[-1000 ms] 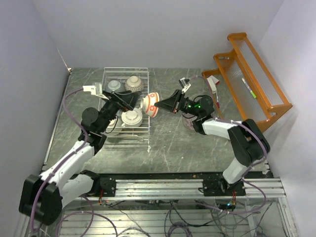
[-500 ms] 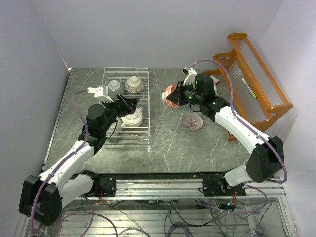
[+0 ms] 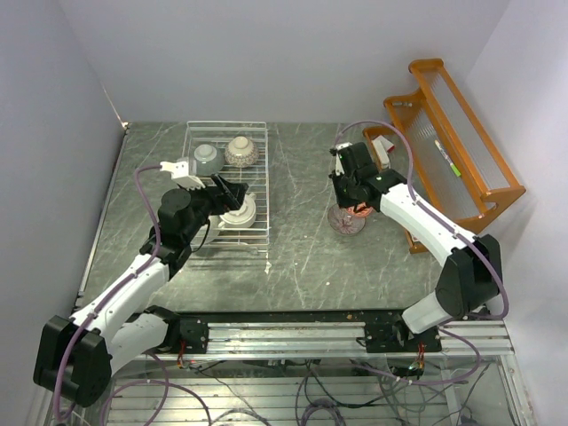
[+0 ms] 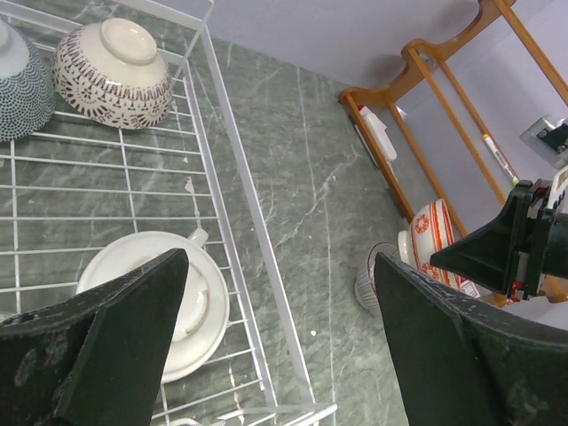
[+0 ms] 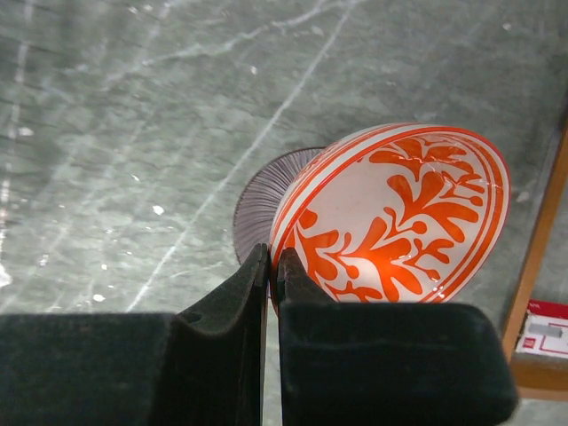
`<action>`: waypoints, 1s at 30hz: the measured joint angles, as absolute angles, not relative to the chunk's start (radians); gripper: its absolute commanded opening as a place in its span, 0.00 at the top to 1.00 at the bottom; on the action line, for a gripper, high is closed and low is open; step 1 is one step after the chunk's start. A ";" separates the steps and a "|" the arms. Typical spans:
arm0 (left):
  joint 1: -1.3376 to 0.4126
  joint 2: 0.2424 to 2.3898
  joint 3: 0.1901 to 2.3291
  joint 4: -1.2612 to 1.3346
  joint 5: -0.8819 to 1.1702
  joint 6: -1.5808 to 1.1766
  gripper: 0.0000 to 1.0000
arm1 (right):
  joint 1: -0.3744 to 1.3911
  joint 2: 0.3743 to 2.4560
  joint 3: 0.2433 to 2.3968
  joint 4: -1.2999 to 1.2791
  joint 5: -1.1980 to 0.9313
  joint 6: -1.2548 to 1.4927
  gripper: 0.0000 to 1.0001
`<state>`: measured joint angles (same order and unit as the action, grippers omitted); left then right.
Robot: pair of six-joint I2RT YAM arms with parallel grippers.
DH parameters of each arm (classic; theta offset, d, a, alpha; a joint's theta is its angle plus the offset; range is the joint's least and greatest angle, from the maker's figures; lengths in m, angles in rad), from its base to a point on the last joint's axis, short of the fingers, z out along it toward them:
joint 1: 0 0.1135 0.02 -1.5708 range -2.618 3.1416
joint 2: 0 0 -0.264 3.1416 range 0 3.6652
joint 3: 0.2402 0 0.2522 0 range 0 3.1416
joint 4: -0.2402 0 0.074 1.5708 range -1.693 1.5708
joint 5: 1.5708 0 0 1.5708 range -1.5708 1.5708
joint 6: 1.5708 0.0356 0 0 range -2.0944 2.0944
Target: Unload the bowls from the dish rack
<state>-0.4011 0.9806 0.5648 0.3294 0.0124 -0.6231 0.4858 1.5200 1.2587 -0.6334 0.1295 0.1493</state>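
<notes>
Operator: Rack contents, far left first?

Recorder: White wire dish rack (image 3: 227,123) sits on the left half of the grey marbled table (image 3: 302,257). At least four dishes are in it. At the far end a grey dotted bowl (image 3: 208,159) lies upside down. Just to its right is a brown-patterned bowl (image 3: 240,151), also upside down. Nearer the arms, by the rack's right wall, is a cream bowl with a handle (image 4: 209,311). I cannot tell which way up it lies.

Operator: Left gripper?

Recorder: The left gripper (image 4: 280,266) hangs above the cream bowl, at the rack's right side. Its jaws are spread wide with nothing between them.

Operator: Right of the rack?

Recorder: A ribbed bowl (image 3: 342,220) stands mouth up on the bare table, well apart from the rack. The right gripper (image 5: 272,266) is pinched almost closed on the rim of an orange-and-white bowl (image 5: 399,213). That bowl is tilted on its side directly over the ribbed bowl. Whether the two touch, I cannot tell.

Operator: Far right?

Recorder: An orange wooden rack (image 3: 453,133) stands along the table's right edge, near the right gripper.
</notes>
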 measured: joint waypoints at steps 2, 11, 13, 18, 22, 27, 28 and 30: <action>-0.401 0.980 0.565 0.323 0.007 -0.617 0.03 | 0.486 1.526 1.247 -0.640 0.152 0.140 1.00; -0.401 0.984 0.565 0.308 0.003 -0.608 0.03 | 0.488 1.571 1.220 -0.648 0.178 0.122 1.00; -0.401 0.988 0.565 0.307 0.003 -0.607 0.03 | 0.496 1.583 1.216 -0.647 0.182 0.121 1.00; -0.401 0.997 0.565 0.301 0.002 -0.598 0.02 | 0.527 1.603 1.206 -0.638 0.178 0.119 1.00; -0.401 0.999 0.565 0.300 -0.001 -0.593 0.02 | 0.541 1.613 1.203 -0.635 0.174 0.119 1.00; -0.401 1.005 0.565 0.295 -0.001 -0.585 0.02 | 0.553 1.629 1.200 -0.634 0.181 0.119 0.92; -0.401 1.005 0.565 0.294 -0.001 -0.583 0.02 | 0.556 1.631 1.200 -0.634 0.184 0.120 0.90; -0.401 1.005 0.565 0.293 -0.002 -0.582 0.02 | 0.561 1.635 1.198 -0.633 0.191 0.120 0.84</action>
